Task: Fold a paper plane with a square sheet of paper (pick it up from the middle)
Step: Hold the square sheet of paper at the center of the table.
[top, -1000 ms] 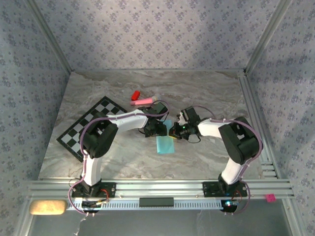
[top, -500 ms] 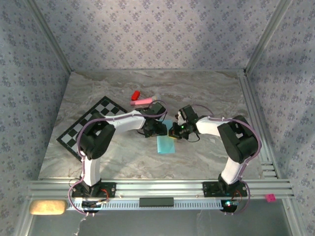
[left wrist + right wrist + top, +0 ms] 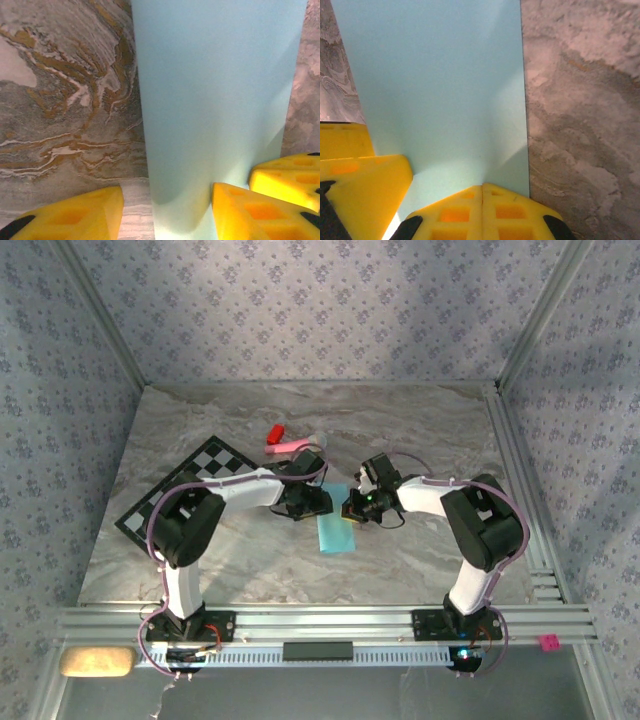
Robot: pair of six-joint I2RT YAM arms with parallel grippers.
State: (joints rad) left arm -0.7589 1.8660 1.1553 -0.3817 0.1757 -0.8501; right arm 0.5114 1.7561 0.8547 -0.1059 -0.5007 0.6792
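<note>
The square sheet of paper (image 3: 336, 527) is light blue and lies on the marble table as a long folded rectangle; no pointed paper plane shape is in view. My left gripper (image 3: 312, 503) sits at the strip's left long edge. In the left wrist view the left gripper (image 3: 167, 200) is open, its yellow fingers (image 3: 80, 215) straddling the left edge of the paper (image 3: 215, 90). My right gripper (image 3: 354, 508) is at the right long edge. In the right wrist view the right gripper (image 3: 482, 189) is shut, tips resting on the paper (image 3: 435, 80).
A black-and-white checkered mat (image 3: 170, 502) lies to the left, partly under the left arm. A pink stick toy (image 3: 290, 446) and a small red object (image 3: 275, 431) lie behind the grippers. A metal rail (image 3: 520, 490) borders the table's right side.
My left gripper has turned slightly and its fingers have narrowed. The right gripper and the paper have barely moved.
</note>
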